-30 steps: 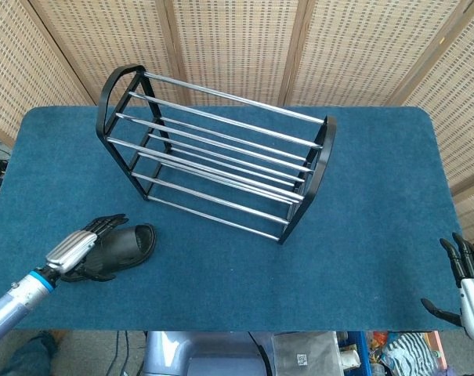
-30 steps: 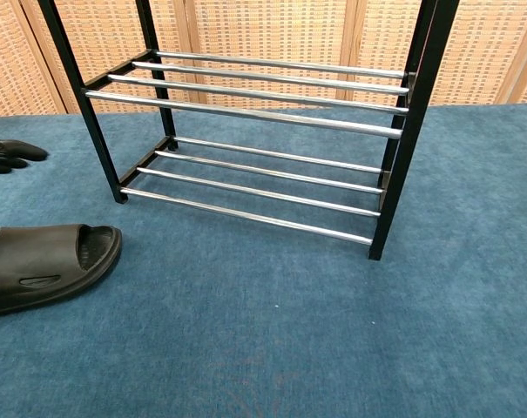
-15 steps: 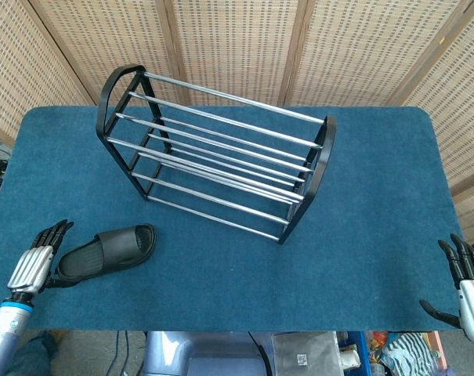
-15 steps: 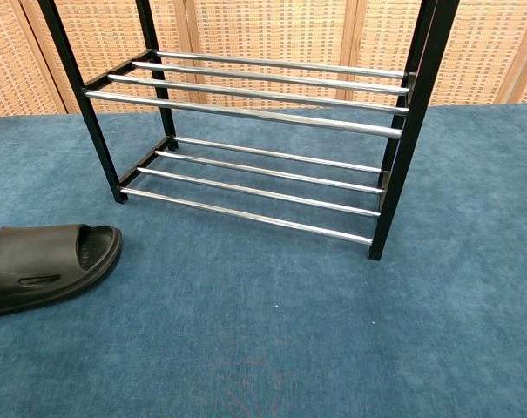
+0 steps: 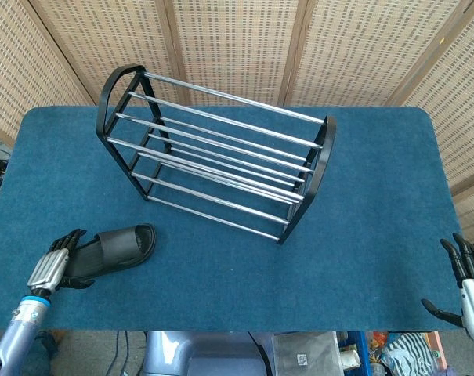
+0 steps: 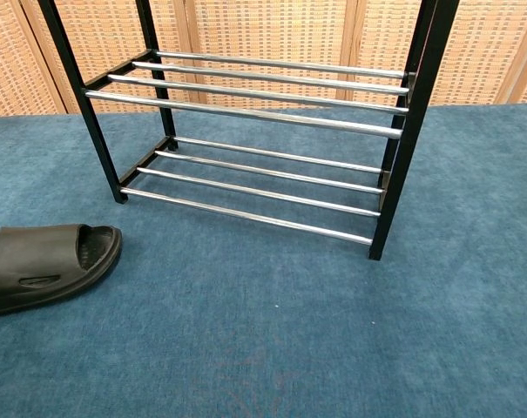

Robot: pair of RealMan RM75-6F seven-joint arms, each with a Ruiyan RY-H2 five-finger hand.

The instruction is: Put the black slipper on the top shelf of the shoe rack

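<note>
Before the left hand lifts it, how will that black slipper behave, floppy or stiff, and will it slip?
The slipper looks like thick moulded foam or rubber, so probably light and only slightly bendy. It lies flat, sole down, on the blue carpet, so a push should drag rather than slide. The left hand sits at its heel; the open strap may offer a hold.

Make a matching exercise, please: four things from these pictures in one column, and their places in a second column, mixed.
Things:
1. black slipper
2. shoe rack
3. left hand
4. right hand

Places:
a. near right corner of the table, holding nothing
b. at the slipper's heel end, fingers apart
c. flat on the blue table cover, in front of the rack
d. standing mid-table, all shelves bare

Pairs: 1-c, 2-d, 3-b, 4-a
</note>
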